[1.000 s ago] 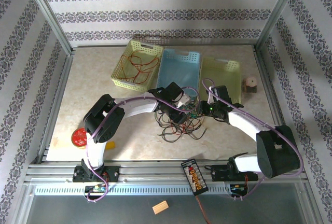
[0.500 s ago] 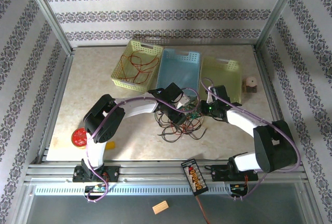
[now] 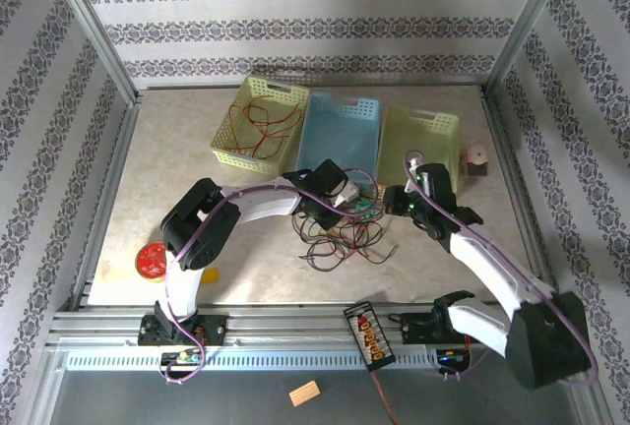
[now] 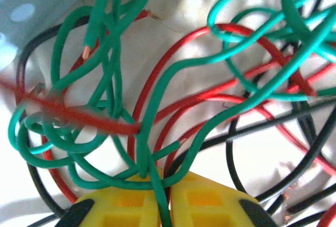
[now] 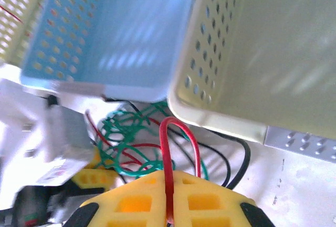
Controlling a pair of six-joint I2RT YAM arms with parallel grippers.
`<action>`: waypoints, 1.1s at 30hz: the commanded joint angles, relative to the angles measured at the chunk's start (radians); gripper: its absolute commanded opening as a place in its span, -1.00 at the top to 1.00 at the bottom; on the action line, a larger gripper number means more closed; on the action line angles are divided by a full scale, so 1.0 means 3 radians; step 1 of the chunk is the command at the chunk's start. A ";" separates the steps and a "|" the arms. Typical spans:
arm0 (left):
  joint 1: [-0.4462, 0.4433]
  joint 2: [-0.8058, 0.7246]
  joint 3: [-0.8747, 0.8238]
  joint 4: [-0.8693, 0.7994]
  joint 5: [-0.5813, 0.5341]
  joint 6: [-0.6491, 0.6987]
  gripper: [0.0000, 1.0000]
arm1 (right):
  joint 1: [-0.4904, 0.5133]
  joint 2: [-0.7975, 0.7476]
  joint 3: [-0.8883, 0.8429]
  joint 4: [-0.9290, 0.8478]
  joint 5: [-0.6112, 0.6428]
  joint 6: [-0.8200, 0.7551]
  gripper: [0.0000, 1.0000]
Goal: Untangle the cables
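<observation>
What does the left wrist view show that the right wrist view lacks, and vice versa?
Left wrist: the left tool shut on a green cable; a bare copper end. Right wrist: the right tool shut on a red cable; the pale green basket. Both: the tangle of green, red, black cables.

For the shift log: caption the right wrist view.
Right gripper shut on red cable loop; blue basket and pale green basket beyond.
</observation>
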 commanded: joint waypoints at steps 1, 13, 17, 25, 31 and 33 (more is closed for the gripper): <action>-0.0049 0.0097 -0.0074 -0.0045 -0.0116 -0.0001 0.89 | 0.0029 -0.0265 0.0099 -0.0149 0.0303 0.0051 0.83; -0.0049 0.0008 -0.0264 -0.0084 -0.0148 -0.0004 1.00 | 0.0019 -0.0660 0.0788 -0.0152 0.0933 -0.0135 0.82; -0.0049 -0.0044 -0.0341 -0.0069 -0.0137 -0.0018 1.00 | 0.0007 -0.0718 0.1018 -0.0136 0.1104 -0.0264 0.83; -0.0039 -0.0432 -0.0690 0.0182 -0.0085 0.0043 0.54 | 0.0031 -0.0453 0.1182 -0.0111 0.0220 -0.0251 0.82; 0.0012 -0.1185 -0.1235 0.0803 0.0077 0.0036 -0.64 | 0.0215 -0.0194 0.1130 -0.0062 -0.0219 -0.0257 0.83; 0.0044 -0.1404 -0.1313 0.0932 0.0039 0.0017 -0.70 | 0.0241 -0.0150 0.1129 -0.0026 -0.0262 -0.0261 0.83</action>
